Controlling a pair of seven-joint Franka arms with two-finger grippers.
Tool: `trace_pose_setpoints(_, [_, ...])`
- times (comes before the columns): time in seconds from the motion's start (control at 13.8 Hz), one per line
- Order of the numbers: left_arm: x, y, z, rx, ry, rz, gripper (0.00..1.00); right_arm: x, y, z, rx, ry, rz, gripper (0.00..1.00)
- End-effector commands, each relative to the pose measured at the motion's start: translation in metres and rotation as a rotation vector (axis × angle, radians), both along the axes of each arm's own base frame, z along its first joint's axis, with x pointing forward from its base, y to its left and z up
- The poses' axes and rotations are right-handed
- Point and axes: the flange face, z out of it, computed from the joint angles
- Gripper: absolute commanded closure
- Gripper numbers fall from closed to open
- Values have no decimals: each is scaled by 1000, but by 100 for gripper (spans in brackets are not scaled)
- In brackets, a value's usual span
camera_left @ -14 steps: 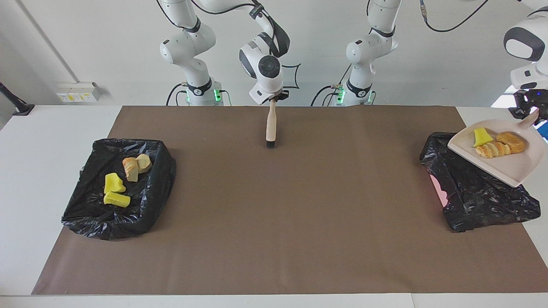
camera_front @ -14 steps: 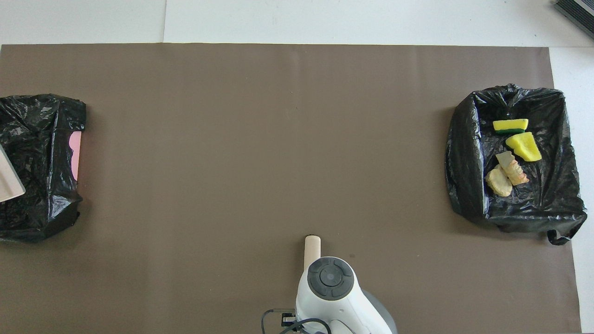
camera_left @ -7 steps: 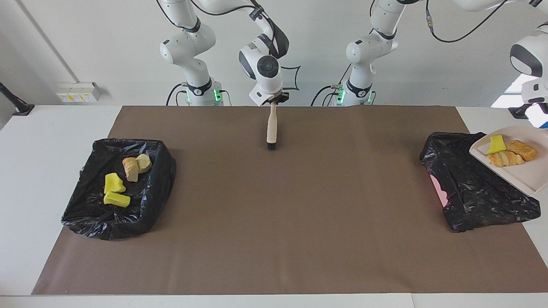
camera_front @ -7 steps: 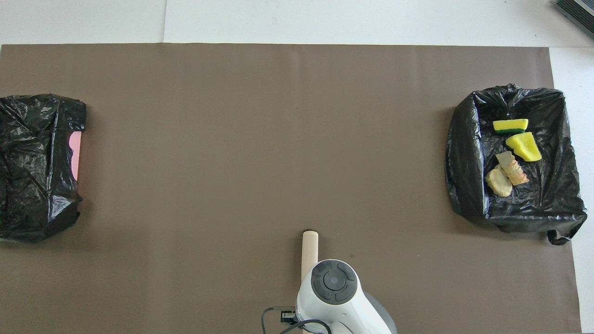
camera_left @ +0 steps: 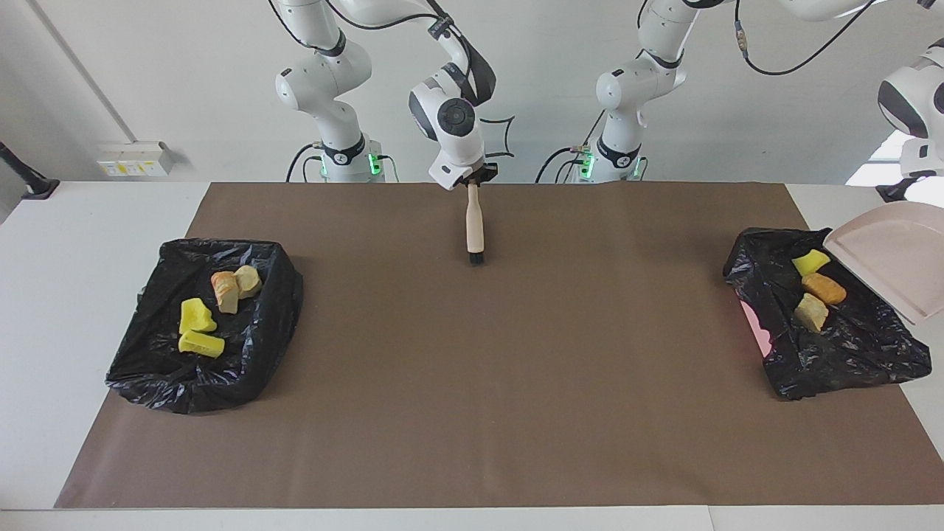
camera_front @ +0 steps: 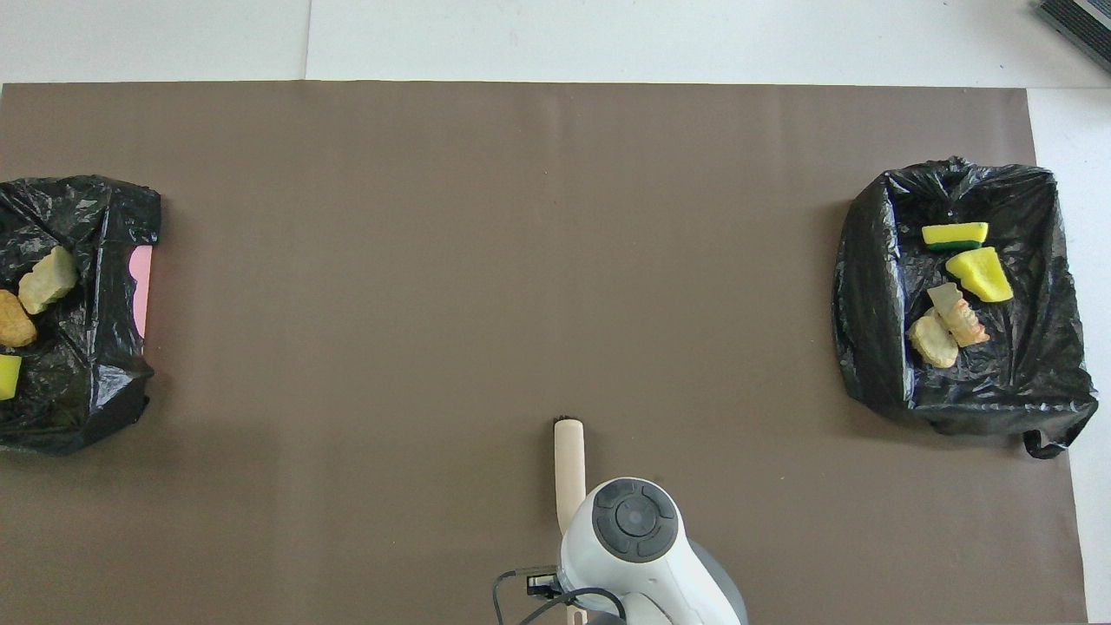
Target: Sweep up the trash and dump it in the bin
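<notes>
In the facing view, my right gripper [camera_left: 472, 179] hung over the robots' edge of the brown mat [camera_left: 487, 383], clamped shut on the handle of a small brush [camera_left: 475, 228] that pointed bristles-down toward the mat. My left arm reached out past the left arm's end of the bench [camera_left: 96, 214]. Its gripper sat beyond the frame edge, so I could not see it directly, though I judged it closed on the handle of the pale dustpan [camera_left: 889, 258], which hung tilted and empty over the black-lined bin [camera_left: 848, 354] there. Three pieces of trash [camera_left: 813, 286] lay in that bin: one yellow, one orange-brown, one tan. At the right arm's end of the bench a second black-lined bin [camera_left: 184, 383] held four more pieces [camera_left: 214, 310], two yellow and two bread-like. No trash was left on the mat.

In the overhead view, my right wrist covered the brush's grip, and only the light handle poked forward. The bin at the left arm's end [camera_front: 87, 399] was cut by the frame edge, with three lumps [camera_front: 35, 299] showing in it. The other bin [camera_front: 877, 347] held its four pieces [camera_front: 955, 286]. The dustpan was out of this view.

I judged the sweeping and dumping done. What remained, if anything, was to set down the brush and dustpan.
</notes>
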Motion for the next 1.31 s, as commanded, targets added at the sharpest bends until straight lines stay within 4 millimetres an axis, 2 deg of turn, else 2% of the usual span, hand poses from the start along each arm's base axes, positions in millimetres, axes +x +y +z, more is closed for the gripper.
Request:
trace_pose_setpoints(0.0, [0, -20, 16, 30, 6, 11, 100, 5, -9, -3, 3, -4, -34, 100])
trace_pose_setpoints(0.15, [-2, -29, 25, 21, -14, 5, 100, 3, -13, -7, -3, 2, -34, 100])
trace_pose_setpoints(0.22, [-4, -40, 33, 3, -26, 7, 100, 3, -12, -8, -4, 2, -35, 100])
trace_pose_setpoints(0.36, [-9, -59, 36, -123, -61, 45, 100, 4, -12, -14, -8, 5, -37, 96])
trace_pose_setpoints(0.44, [-8, -72, 33, -186, -59, 62, 100, 6, -12, -14, -6, 6, -35, 57])
trace_pose_setpoints(0.51, [-10, -86, 29, -253, -56, 95, 100, 10, -13, -12, -10, 4, -30, 1])
trace_pose_setpoints(0.65, [-15, -114, 15, -358, -79, 169, 100, 23, -13, -1, 0, -22, -31, 0])
trace_pose_setpoints(0.87, [-19, -172, -4, -476, -152, 264, 100, 51, -28, 13, 3, -69, -55, 0])
trace_pose_setpoints(1.02, [-15, -227, -21, -510, -189, 350, 100, 78, -42, 33, 5, -123, -74, 0])
trace_pose_setpoints(1.23, [-14, -311, -34, -587, -266, 553, 100, 114, -62, 59, -23, -215, -77, 0])
